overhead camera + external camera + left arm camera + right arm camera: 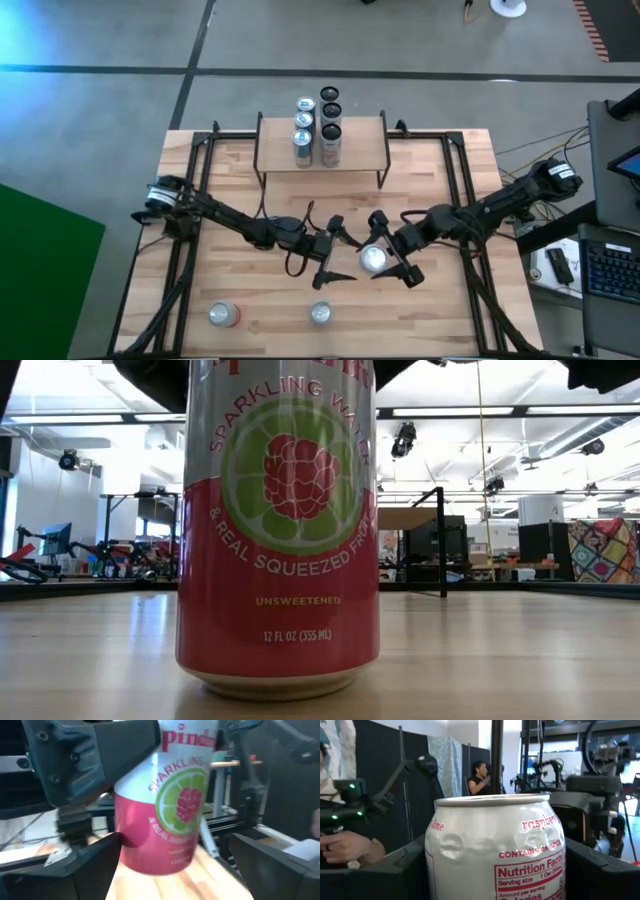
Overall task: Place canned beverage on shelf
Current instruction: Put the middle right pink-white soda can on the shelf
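Note:
A raspberry-lime sparkling water can (372, 260) is in mid-table, with my right gripper (385, 252) shut on it. My left gripper (342, 255) reaches in from the table's left and is open. Its fingers (90, 865) point at the can's lower body (160, 820); the one on the right in the left wrist view stops short of it, and I cannot tell whether the other touches it. The shelf (360, 140) stands at the far edge with several cans (318, 130) upright on its plank. My right gripper pinches the can's body between its two fingers, one on each side wall (432, 865), below the rim. The fingers come about level from the table's right. In the left wrist view the can is tilted, its bottom (160, 867) seemingly above the wood.
Two more cans stand near the front edge (223, 315) (320, 314); one of them (278, 530) fills the low view. Black frame rails (200, 170) run along the table's left and right sides. A person's hand (345, 847) shows beyond the table.

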`<state>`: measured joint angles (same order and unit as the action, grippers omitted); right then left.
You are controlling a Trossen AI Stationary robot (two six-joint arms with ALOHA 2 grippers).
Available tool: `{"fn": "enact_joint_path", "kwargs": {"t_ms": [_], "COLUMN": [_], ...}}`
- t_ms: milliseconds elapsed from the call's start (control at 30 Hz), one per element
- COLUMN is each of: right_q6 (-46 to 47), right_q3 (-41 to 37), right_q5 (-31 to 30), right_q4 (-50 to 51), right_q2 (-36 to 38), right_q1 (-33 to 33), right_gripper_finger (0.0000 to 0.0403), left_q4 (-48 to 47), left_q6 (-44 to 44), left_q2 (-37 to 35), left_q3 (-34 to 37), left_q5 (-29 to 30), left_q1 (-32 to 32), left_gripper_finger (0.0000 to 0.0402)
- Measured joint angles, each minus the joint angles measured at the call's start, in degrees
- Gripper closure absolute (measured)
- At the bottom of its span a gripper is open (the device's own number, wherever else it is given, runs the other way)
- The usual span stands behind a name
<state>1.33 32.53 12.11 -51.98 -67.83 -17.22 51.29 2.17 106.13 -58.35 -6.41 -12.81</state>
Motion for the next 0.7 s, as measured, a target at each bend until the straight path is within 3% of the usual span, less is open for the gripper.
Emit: {"fn": "enact_joint_path", "kwargs": {"t_ms": [533, 700], "right_q6": [-1.47, -2.39], "right_q3": [1.81, 3.59], "right_q5": [-1.82, -1.81], "right_q4": [-1.12, -0.97], "right_q2": [-3.60, -6.07], "right_q1": [0.18, 0.18], "right_gripper_finger": [0.0106, 0.0106], "left_q4": [1.65, 1.21], "left_q6": [-3.18, -2.28], "left_q2": [2.90, 6.92], "left_q3": [-1.18, -4.94], "left_q5": [1.19, -3.74], "left_q1": [2.28, 2.60], "left_gripper_finger": [0.0040, 0.0040]}}
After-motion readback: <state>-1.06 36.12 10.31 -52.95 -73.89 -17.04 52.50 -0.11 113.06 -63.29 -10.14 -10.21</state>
